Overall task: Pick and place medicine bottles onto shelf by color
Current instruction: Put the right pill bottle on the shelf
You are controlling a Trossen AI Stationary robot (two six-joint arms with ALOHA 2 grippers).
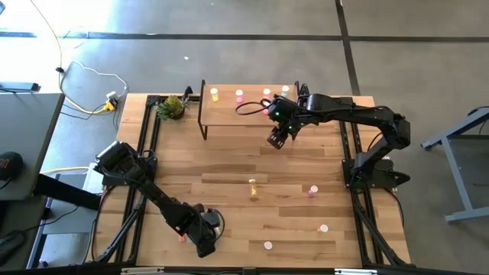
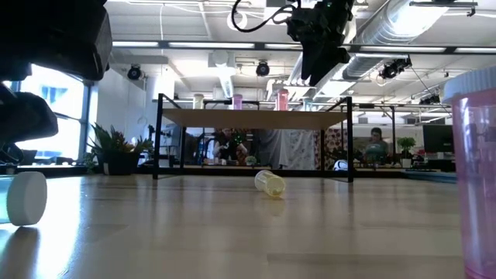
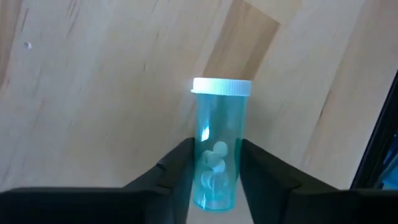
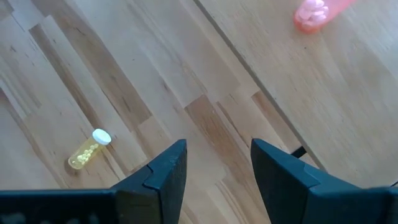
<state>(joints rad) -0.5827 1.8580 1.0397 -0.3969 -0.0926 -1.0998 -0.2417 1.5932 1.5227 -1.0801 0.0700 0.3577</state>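
Note:
A blue-green medicine bottle (image 3: 219,143) with a white cap lies on its side near the table's front edge. My left gripper (image 3: 216,158) is shut on it, seen in the high view at the front left (image 1: 208,229). My right gripper (image 1: 276,137) hangs open with nothing between its fingers, high above the table in front of the shelf (image 1: 229,114). Several bottles stand on the shelf top, among them a yellow one (image 1: 215,94) and a pink one (image 1: 239,95). A yellow bottle (image 1: 253,187) lies mid-table, and pink bottles (image 1: 312,190) (image 1: 323,228) (image 1: 267,245) stand on the tabletop. My left gripper pinches the bottle's body near its bottom end (image 3: 217,180) between its two fingers, one on each side. The fingers come steeply from above. The bottle lies on the table with its capped end (image 3: 222,87) pointing away from the fingers.
A green leafy pineapple-like object (image 1: 172,107) sits at the far left corner beside the shelf. A small reddish bottle (image 1: 182,237) is close to my left arm. One pink bottle (image 2: 474,170) stands very near the low camera. Bare wood lies between the scattered bottles mid-table.

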